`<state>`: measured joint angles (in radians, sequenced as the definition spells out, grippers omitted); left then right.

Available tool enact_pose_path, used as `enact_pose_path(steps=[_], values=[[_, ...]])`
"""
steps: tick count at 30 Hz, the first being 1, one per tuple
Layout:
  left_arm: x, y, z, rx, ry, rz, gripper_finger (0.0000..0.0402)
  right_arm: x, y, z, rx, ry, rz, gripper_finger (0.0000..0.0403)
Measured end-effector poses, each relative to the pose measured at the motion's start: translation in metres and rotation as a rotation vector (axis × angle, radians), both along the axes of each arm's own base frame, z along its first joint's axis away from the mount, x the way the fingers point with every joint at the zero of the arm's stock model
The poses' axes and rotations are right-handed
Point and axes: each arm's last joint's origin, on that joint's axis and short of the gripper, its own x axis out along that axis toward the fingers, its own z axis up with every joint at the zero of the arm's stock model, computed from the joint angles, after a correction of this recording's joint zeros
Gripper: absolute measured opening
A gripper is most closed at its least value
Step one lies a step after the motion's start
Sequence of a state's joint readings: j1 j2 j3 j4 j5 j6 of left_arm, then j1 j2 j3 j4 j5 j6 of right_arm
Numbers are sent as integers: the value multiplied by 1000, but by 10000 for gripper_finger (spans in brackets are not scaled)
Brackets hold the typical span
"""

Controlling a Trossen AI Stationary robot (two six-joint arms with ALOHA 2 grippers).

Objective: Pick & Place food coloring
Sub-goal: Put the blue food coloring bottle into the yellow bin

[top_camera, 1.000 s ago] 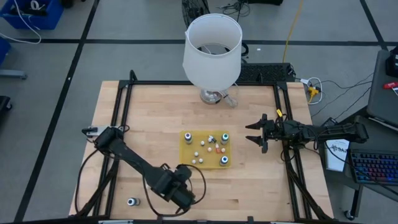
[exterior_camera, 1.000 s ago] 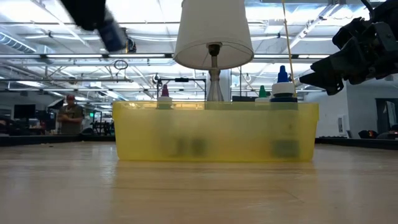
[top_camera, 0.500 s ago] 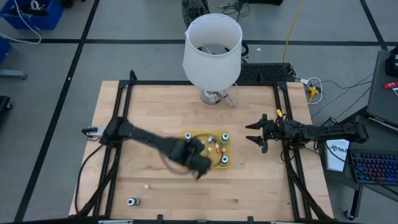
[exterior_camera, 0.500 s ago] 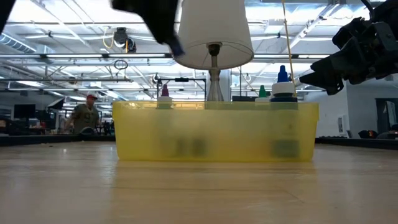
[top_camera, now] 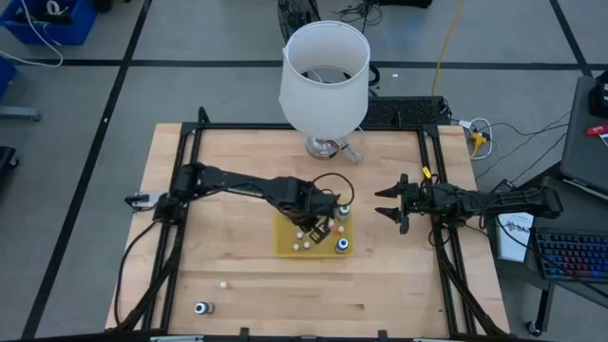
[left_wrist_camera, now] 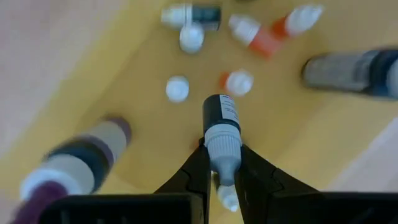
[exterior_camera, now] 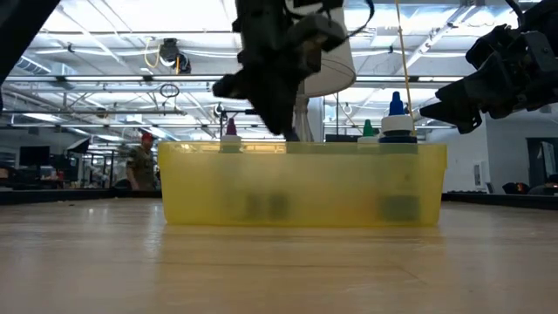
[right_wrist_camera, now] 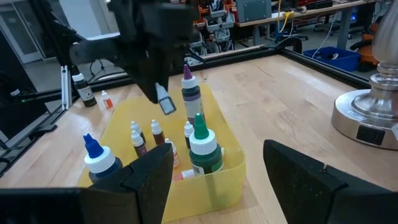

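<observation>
High view: left gripper (top_camera: 321, 226) above yellow tray (top_camera: 285, 239), clamped tight on small dark food coloring bottle (left_wrist_camera: 221, 127), grey cap toward wrist; more bottles (top_camera: 341, 245) standing and lying in tray; two strays (top_camera: 201, 308) on table near front-left; right gripper (top_camera: 389, 205) parked beside tray, fingers spread wide, empty
</observation>
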<state>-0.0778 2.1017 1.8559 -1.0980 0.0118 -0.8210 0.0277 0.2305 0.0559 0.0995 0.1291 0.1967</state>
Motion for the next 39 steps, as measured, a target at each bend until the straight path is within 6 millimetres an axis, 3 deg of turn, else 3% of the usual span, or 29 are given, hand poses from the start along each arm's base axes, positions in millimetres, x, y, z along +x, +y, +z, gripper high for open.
enact_pose_path(steps=[14, 39], values=[[-12, 2, -46, -86, 115, 66, 50, 0, 0, 0, 0, 0, 0, 238], [-11, 22, -55, -101, 93, 132, 50, 0, 0, 0, 0, 0, 0, 238]])
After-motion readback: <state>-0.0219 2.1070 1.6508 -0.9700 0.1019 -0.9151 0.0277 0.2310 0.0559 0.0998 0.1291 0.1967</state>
